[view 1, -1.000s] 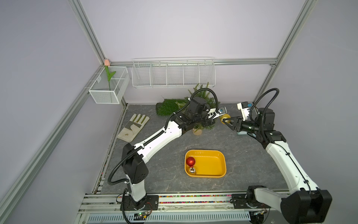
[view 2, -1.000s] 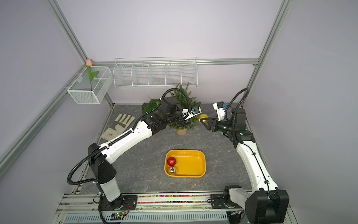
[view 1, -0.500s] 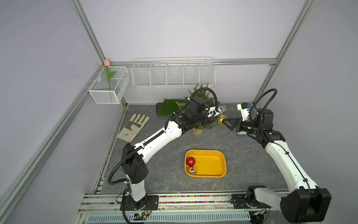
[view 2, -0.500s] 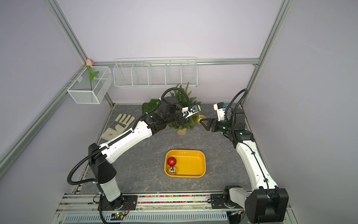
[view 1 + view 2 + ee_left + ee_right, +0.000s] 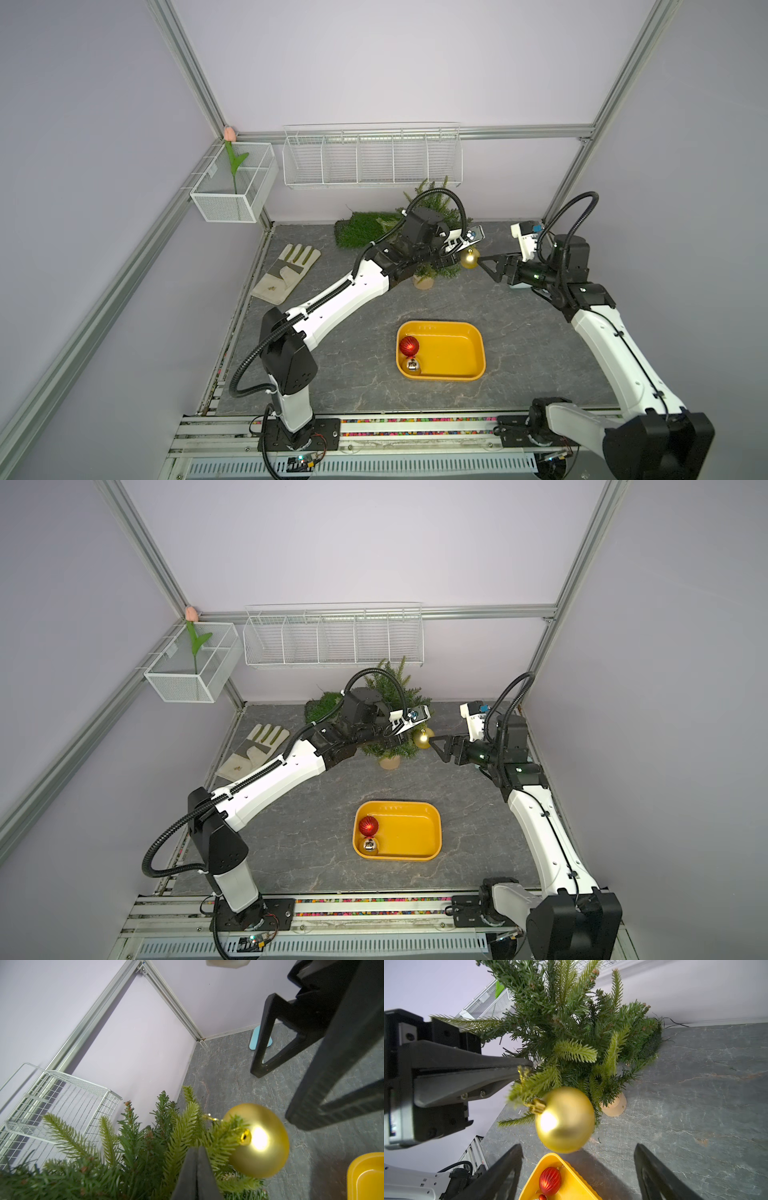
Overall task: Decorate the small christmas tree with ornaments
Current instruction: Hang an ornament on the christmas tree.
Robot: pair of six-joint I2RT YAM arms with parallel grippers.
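Going across a top view: in the upper left a pink tulip (image 5: 230, 133) is poking out of a white mesh basket (image 5: 224, 208) on the wall. A work glove (image 5: 286, 270) is lying on the grey table (image 5: 519, 324) below it. Toward the middle, a roll of fake grass (image 5: 359, 228) is sitting against the back wall, with a wire rack (image 5: 372, 156) hanging above it.

The small christmas tree (image 5: 440, 203) is standing upright on its tan base at the back, centre-right. Below it in the frame, the yellow tray (image 5: 440, 323) is holding the red ornament (image 5: 409, 346) and the smaller silver ornament (image 5: 412, 365) side by side at its left end.

The left gripper (image 5: 456, 260) is poking into the tree's right-side branches, with its fingers (image 5: 204, 1169) pressed flat together. (The gold thread loop is sitting right at the tips, but I can't tell if it's pinched.)

The gold ornament (image 5: 470, 257) is hanging off a pale branch tip, clear of the table. Just right of it, the right gripper (image 5: 487, 269) is gaping wide. The right wrist view is showing a gap between the ball and each finger.
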